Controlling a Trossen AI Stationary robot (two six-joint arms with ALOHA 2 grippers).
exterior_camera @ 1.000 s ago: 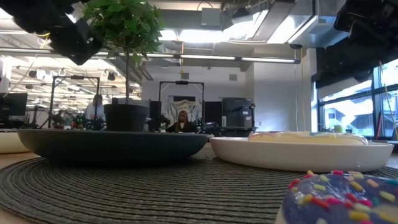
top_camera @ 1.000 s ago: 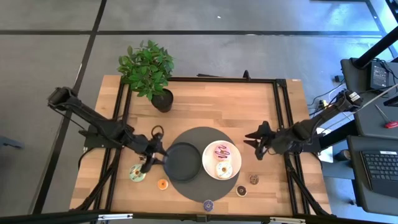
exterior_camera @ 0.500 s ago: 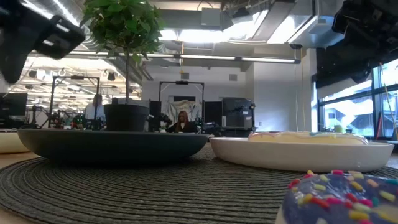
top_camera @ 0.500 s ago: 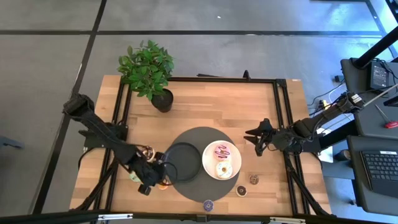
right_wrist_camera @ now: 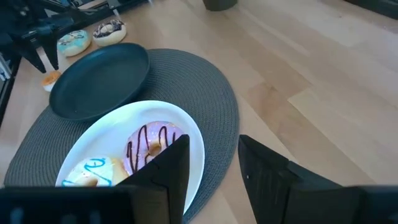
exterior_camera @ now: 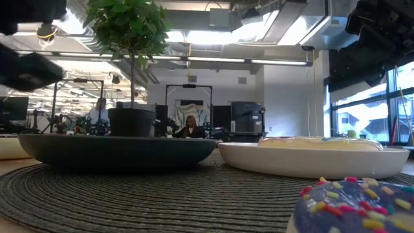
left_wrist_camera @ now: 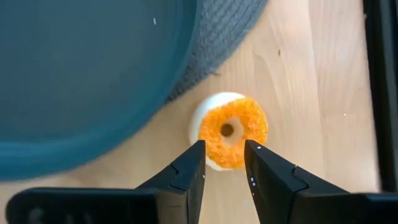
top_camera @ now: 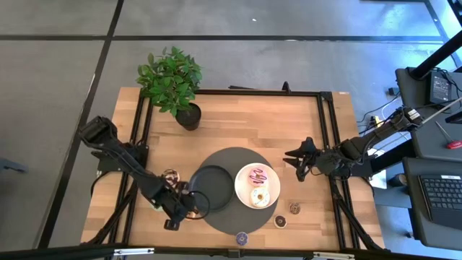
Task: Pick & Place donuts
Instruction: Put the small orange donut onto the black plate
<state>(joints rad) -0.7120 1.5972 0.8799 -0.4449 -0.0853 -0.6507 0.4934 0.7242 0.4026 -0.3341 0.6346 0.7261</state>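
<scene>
- Right now your left gripper (left_wrist_camera: pixel 222 163) sits low over the orange donut (left_wrist_camera: pixel 232 131), near the table's front-left, just beside the edge of the grey mat (top_camera: pixel 268 162). Its fingers stand a little apart, and the gap lines up with the donut's near edge; you can't tell whether they touch it, and they have hold of nothing.
- You see the orange donut flat on the bare wood, close to the dark plate (top_camera: pixel 211 186) and the mat but off both.
- Your right gripper (right_wrist_camera: pixel 213 163) hangs over the wood to the right of the mat, fingers apart and empty, facing the white plate (right_wrist_camera: pixel 189 127).
- You have two iced donuts on the white plate: the pink one (top_camera: pixel 258 175) with dark stripes, and the white one (top_camera: pixel 259 196).
- From the right wrist you can see the green donut (right_wrist_camera: pixel 74 41) and the chocolate donut (right_wrist_camera: pixel 109 28) on the wood, beyond the dark plate.
- Near the front edge you have a purple mini donut (top_camera: pixel 242 237) at the mat's rim, and two brown minis (top_camera: pixel 281 221) on the wood to the right.
- A potted plant (top_camera: pixel 172 81) stands at the back left.
</scene>
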